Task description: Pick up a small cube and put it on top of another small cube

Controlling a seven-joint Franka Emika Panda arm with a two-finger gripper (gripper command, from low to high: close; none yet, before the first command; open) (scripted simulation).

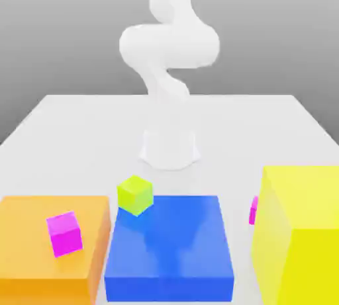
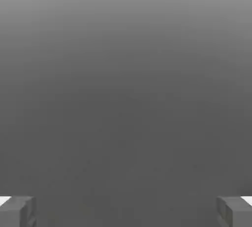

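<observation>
Exterior view: one white arm [image 1: 169, 52] on the bench [image 1: 79, 131]. Big blocks, three: orange [image 1: 26, 244], blue [image 1: 172, 251], yellow [image 1: 304, 237]. Small cubes: one magenta cube [image 1: 65, 233] atop orange; one lime-green cube [image 1: 135, 195] at blue's far corner. Claw [image 2: 126, 211] open, empty.

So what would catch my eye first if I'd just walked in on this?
Probably the three big blocks along the front of the exterior view: an orange block at its left, a blue block in the middle and a tall yellow block at its right. Next, the small magenta cube on the orange one, the small lime-green cube at the blue block's corner, and the white arm behind.
</observation>
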